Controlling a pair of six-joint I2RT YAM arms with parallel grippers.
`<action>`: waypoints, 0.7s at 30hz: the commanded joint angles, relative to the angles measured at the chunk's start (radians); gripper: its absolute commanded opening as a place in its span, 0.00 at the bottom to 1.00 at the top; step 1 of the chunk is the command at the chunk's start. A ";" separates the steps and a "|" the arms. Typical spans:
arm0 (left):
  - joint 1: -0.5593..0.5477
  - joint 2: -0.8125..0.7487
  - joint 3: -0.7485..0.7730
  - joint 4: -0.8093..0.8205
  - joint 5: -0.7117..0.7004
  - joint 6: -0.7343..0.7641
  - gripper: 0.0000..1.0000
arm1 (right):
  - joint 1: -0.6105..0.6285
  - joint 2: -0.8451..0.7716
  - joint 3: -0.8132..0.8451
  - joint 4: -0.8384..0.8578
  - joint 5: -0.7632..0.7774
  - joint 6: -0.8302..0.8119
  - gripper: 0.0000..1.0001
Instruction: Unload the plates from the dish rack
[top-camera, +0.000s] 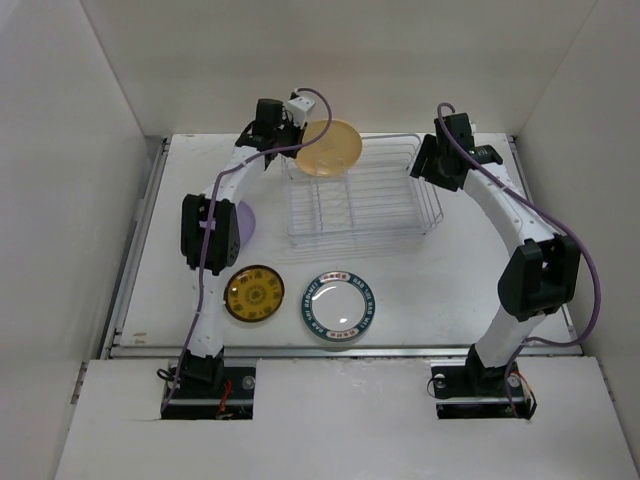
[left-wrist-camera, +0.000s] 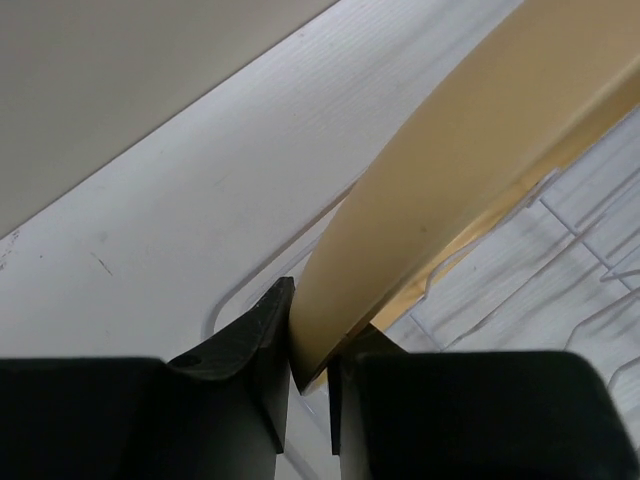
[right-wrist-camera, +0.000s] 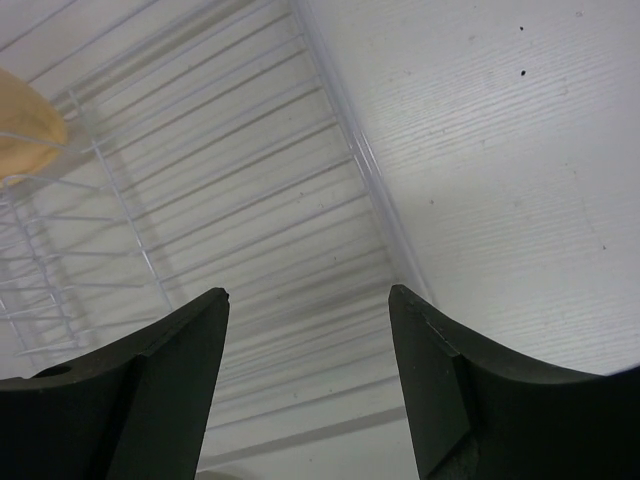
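- The left arm reaches forward from its base, elbow bent, and arcs to the far left corner of the dish rack.
- The left gripper is pinched narrow on the rim of the tan-yellow plate, one finger on each face of the plate's edge.
- The tan-yellow plate stands tilted at the rack's far left corner, its lower part inside the wire basket and its upper part above the rim.
- The right arm curves up from its base along the right side of the table, with its wrist at the rack's far right corner.
- The right gripper is spread wide and holds nothing; it hangs over the rack's right wall, above bare wire floor.
- No other plate is visible in the rack.
- Three plates lie flat on the table: a lilac plate left of the rack, partly hidden by the left arm, and in front of the rack a dark-rimmed plate with an orange centre, and a white plate with a teal patterned rim.
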 joint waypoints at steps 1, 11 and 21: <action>-0.005 -0.146 0.023 0.003 -0.010 -0.063 0.00 | -0.001 -0.003 0.003 0.020 -0.027 -0.015 0.71; 0.004 -0.248 0.074 -0.130 0.047 -0.153 0.00 | -0.001 0.006 0.003 0.029 -0.067 -0.015 0.71; 0.023 -0.254 0.120 -0.183 0.114 -0.216 0.00 | -0.011 0.095 0.130 -0.025 0.058 -0.015 0.72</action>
